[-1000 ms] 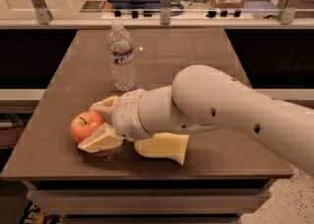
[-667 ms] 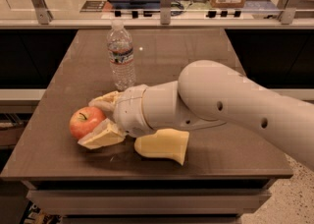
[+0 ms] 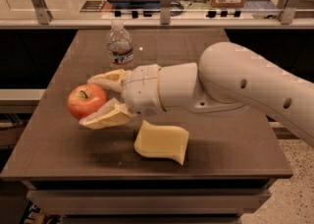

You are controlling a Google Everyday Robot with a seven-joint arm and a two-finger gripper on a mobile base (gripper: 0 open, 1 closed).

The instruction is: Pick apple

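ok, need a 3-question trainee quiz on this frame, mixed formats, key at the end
1. True or false: the gripper has its fingers on either side of the apple.
2. Which object stands upright at the back of the table? A) water bottle B) mug C) can
3. Fill in: the pale-yellow sponge lies on the table just below the robot's ____.

Key
1. True; one finger behind the apple, one in front, apple held above the table.
2. A
3. arm

One camera looks down from above the table's (image 3: 206, 56) near edge, close in, facing the gripper (image 3: 98, 99) and far counter (image 3: 147, 21)
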